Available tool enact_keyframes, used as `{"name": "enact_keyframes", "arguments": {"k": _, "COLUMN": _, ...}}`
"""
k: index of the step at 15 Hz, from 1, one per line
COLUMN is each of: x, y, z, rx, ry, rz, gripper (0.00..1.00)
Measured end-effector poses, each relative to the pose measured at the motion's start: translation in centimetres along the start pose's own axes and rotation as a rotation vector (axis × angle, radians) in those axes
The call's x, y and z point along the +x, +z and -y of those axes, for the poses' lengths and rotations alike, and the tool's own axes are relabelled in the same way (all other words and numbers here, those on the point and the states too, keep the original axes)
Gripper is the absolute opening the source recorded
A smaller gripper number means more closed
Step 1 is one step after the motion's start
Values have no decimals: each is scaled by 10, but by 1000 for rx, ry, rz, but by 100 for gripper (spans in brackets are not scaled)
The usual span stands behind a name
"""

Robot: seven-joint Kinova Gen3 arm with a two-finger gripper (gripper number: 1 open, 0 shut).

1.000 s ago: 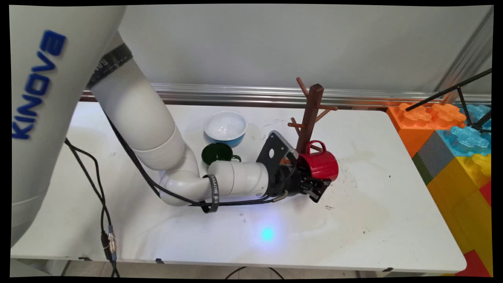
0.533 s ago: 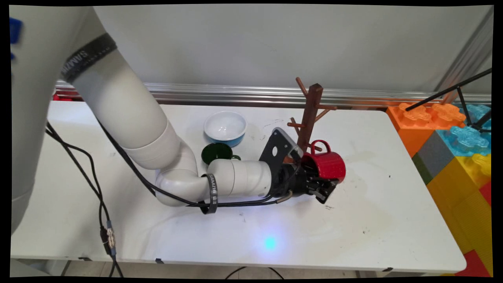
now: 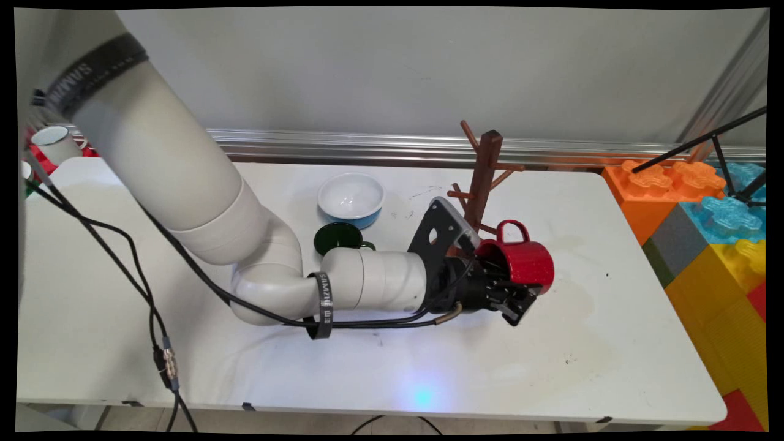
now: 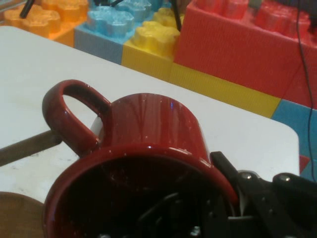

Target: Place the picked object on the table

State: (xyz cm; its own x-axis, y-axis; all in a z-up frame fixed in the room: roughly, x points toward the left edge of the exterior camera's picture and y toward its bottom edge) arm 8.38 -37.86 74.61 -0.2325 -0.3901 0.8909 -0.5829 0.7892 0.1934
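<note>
My gripper [image 3: 511, 293] is shut on the rim of a red mug [image 3: 520, 260], one finger inside the mug and one outside. The mug lies on its side above the table, mouth toward the wrist, handle [image 3: 512, 229] pointing up. It hangs just right of a brown wooden mug tree [image 3: 484, 177], close to one of the lower pegs. In the hand view the red mug [image 4: 148, 153] fills the picture, its handle [image 4: 69, 116] at the left beside a wooden peg [image 4: 27, 147], and the outer finger [image 4: 237, 183] presses the rim.
A white-and-blue bowl [image 3: 351, 197] and a dark green cup [image 3: 340, 239] stand left of the mug tree, behind my wrist. Large coloured building blocks [image 3: 716, 226] border the table's right edge. A white cup [image 3: 54, 142] sits at the far left. Black cables [image 3: 147, 306] hang from the arm.
My gripper has carried the red mug to the right and slightly toward the near side, away from the mug tree's post. The grip on the rim is unchanged.
</note>
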Motion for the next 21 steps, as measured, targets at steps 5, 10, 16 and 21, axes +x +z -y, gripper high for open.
{"name": "enact_keyframes", "arguments": {"k": 5, "x": 9, "y": -13, "z": -10, "rx": -1, "ry": 20, "rz": 32, "gripper": 0}}
{"name": "enact_keyframes", "arguments": {"k": 10, "x": 15, "y": -24, "z": -13, "rx": 23, "ry": 44, "rz": 117, "gripper": 0}}
{"name": "enact_keyframes", "arguments": {"k": 16, "x": 21, "y": -33, "z": -12, "rx": 41, "ry": 71, "rz": 218, "gripper": 0}}
{"name": "enact_keyframes", "arguments": {"k": 21, "x": 36, "y": -41, "z": -14, "rx": 53, "ry": 87, "rz": 297, "gripper": 0}}
